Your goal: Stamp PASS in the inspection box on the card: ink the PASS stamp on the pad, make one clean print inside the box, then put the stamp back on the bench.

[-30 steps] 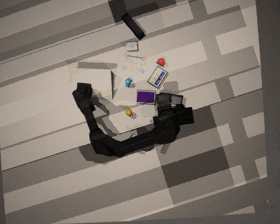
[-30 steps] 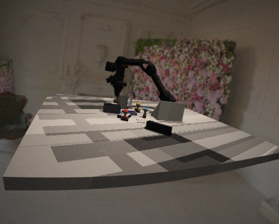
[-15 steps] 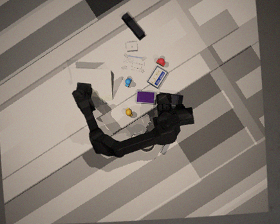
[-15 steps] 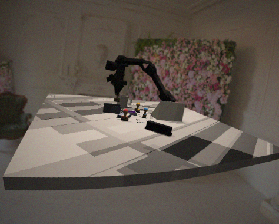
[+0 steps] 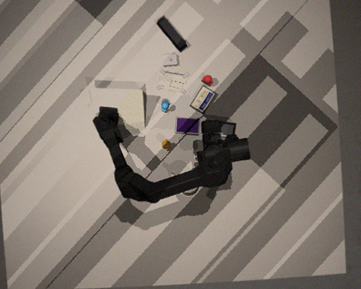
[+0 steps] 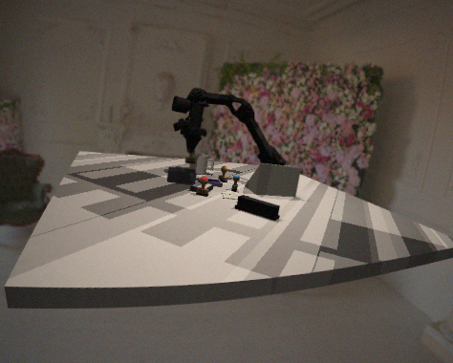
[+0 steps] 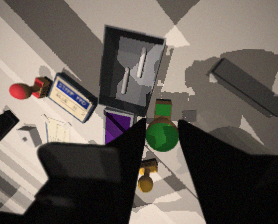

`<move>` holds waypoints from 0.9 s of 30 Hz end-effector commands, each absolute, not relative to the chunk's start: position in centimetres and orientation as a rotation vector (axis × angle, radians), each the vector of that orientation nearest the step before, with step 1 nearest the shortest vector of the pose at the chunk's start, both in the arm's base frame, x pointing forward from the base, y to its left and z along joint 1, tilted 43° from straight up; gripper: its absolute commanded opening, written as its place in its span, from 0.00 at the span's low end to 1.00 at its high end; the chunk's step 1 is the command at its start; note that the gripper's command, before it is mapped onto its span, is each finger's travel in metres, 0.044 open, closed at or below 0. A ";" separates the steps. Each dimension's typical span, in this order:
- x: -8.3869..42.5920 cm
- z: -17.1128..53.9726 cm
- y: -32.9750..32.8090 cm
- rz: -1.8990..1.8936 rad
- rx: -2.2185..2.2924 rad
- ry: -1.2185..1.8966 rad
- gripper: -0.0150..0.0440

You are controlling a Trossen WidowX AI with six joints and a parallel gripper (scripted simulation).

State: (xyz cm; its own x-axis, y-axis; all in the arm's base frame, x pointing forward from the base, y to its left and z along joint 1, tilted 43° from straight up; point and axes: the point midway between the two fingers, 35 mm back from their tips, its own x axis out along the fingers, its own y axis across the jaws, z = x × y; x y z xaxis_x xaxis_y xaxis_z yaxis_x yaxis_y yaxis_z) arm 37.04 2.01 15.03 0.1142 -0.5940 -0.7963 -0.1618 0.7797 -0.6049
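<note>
My gripper [image 7: 161,123] [image 6: 191,151] is shut on the green-knobbed stamp [image 7: 162,138], whose green base patch shows beyond the knob. The stamp appears held above the bench, upright, beyond the dark tray in the exterior view; the arm hides it in the top view. The open purple pad [image 5: 188,126] [image 7: 116,126] lies beside the tray. A pad-like case [image 5: 203,99] [image 7: 73,98] labelled STAMP PAD lies near it. The pale printed card [image 5: 172,82] [image 6: 231,196] lies flat; its box is too small to read. Any lettering on the held stamp is unreadable.
Dark tray [image 6: 181,176] [image 7: 107,65] holds two pale rods. Red stamp [image 5: 207,80] [image 7: 20,91], blue stamp [image 5: 165,106] [image 6: 236,182] and yellow stamp [image 5: 166,144] [image 7: 146,183] stand around the pad. Also seen: grey mug [image 6: 202,165], large block [image 6: 273,181], black bar [image 5: 172,33] [image 6: 258,206].
</note>
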 end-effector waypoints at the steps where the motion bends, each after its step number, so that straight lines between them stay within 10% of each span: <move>1: 36.1 14.3 3.0 -0.344 -0.649 1.452 0.25; 27: 29.0 9.6 7.2 -0.340 -0.647 1.457 0.25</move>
State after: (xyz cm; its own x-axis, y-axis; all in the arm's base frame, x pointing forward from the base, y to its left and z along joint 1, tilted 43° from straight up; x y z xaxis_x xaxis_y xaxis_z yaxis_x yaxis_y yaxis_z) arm 29.14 7.23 9.60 0.1046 -0.5898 -0.8007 -0.1771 0.7813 -0.5986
